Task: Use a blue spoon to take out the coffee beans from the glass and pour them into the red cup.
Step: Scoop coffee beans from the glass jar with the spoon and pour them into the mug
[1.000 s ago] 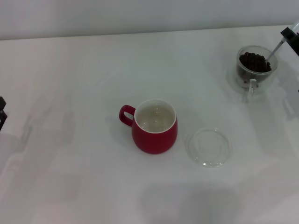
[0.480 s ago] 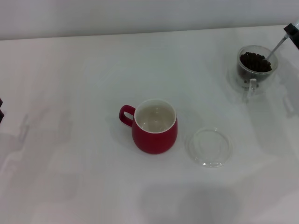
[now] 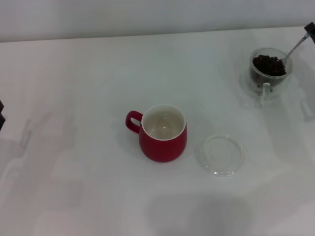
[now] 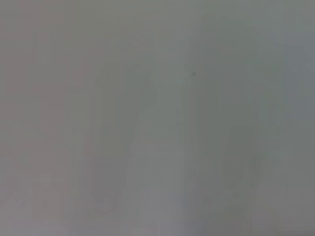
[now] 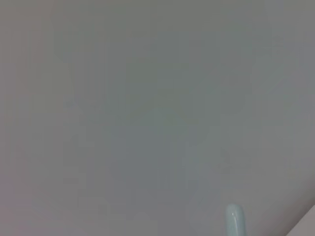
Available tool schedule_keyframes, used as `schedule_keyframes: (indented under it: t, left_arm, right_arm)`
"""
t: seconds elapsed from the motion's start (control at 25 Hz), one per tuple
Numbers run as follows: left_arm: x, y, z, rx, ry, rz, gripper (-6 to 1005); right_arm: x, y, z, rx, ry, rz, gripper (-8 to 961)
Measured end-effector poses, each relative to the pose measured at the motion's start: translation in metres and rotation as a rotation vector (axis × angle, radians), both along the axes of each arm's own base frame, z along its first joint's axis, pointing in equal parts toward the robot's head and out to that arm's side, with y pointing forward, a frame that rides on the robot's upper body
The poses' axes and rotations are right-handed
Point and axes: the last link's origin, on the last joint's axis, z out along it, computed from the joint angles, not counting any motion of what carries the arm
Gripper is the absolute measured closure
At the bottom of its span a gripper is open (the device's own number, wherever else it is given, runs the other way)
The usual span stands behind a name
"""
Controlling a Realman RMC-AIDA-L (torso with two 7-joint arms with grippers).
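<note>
White table [image 3: 88, 69] fills my view, with a pale wall at the far edge. I see the glass [image 3: 269, 73] at the far right, full of coffee beans [image 3: 268, 65]. It sits on a clear dish. The blue spoon [image 3: 293, 49] leans out of the glass, its bowl down at the beans and its stem slanting up and to the right. My right gripper [image 3: 310, 29] is just a dark bit at the right edge, at the top of the spoon. It is closed on the spoon. My right wrist view shows only the pale handle tip. The red cup [image 3: 163, 132] stands in the middle, nearer to me and well to the left of the glass, and looks empty. A clear saucer [image 3: 220, 155] lies just right of it. I think the scoop must travel left and near to reach the cup. My left gripper [image 3: 1, 115] is parked at the left edge.
</note>
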Motion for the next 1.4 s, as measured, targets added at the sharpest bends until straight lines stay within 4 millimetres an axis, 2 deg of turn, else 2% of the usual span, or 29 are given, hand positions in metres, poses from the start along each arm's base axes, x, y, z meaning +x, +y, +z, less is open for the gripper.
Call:
schedule_keyframes:
  t: [0.48,1.4]
  left_arm:
    - [-0.0001,0.0013,-0.0005,-0.003,0.002,0.003,401]
    - [0.0004,0.0049,-0.0024,-0.011,0.004,0.011,405]
  right_arm:
    - [0.0021,-0.0014,0.0012,0.009,0.076,-0.013,817]
    - [0.0019,-0.0066,-0.005,-0.016,0.387,-0.028,816]
